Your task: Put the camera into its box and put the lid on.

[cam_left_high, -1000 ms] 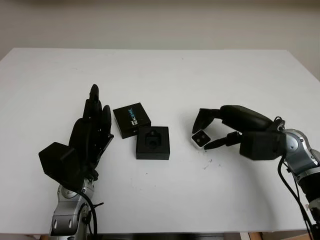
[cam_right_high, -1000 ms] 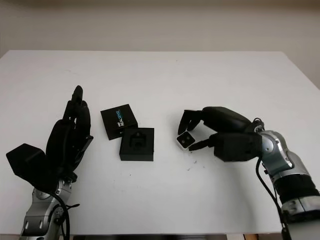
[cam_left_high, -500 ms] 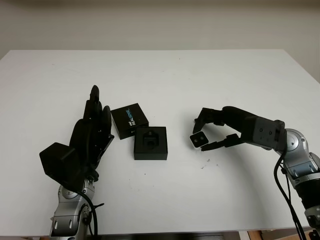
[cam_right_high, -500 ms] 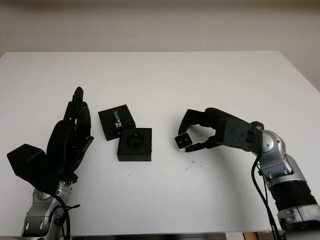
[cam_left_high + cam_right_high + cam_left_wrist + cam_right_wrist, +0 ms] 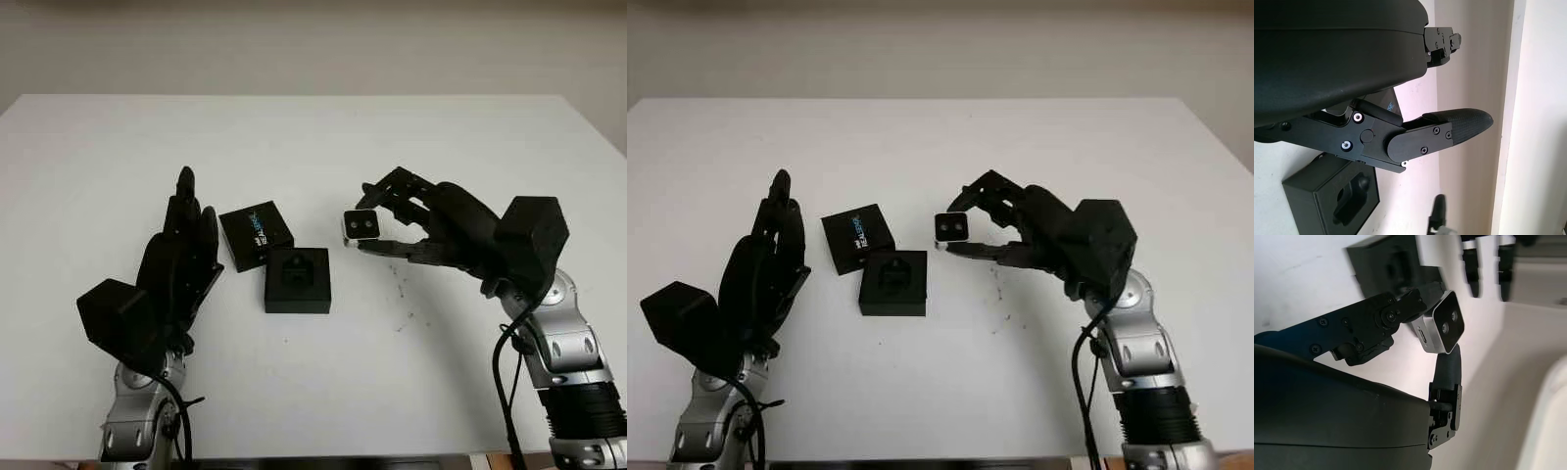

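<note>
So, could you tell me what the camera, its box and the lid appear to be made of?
The camera, held in the right hand, looks like brushed metal with a glossy dark front: silvery sides, reflective face. The box looks like matte black card with a moulded, possibly foam, insert. The lid seems printed matte black card, judging by the lettering. The left hand is open beside them.
</note>
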